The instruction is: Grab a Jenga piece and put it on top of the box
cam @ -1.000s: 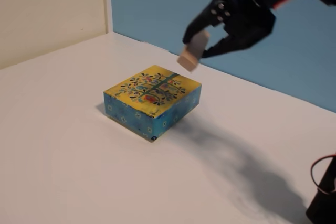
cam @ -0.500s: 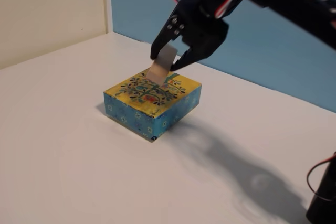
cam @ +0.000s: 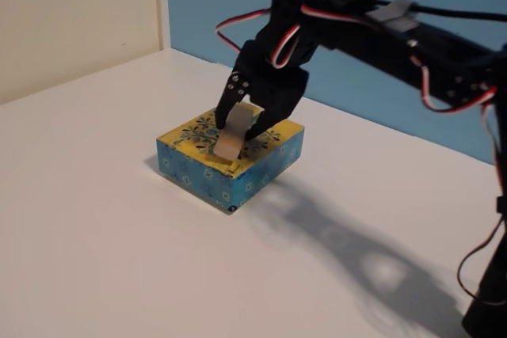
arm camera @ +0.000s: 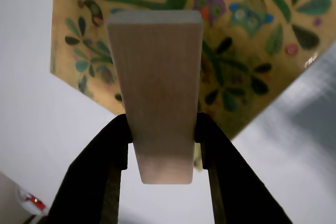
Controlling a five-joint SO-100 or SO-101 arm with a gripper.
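Reading the fixed view from the left, bare table (cam: 87, 219) gave way at frame centre to the box (cam: 230, 157), with my gripper (cam: 242, 126) above it, clamped on the Jenga piece (cam: 230, 138). The block stood tilted, its lower end at or just above the yellow top; I could not tell whether it touched. In the wrist view both fingers (arm camera: 100, 166) pinched its narrow sides. I judged this the placing step: the next move called for lowering, laying it flat, then opening the jaws.
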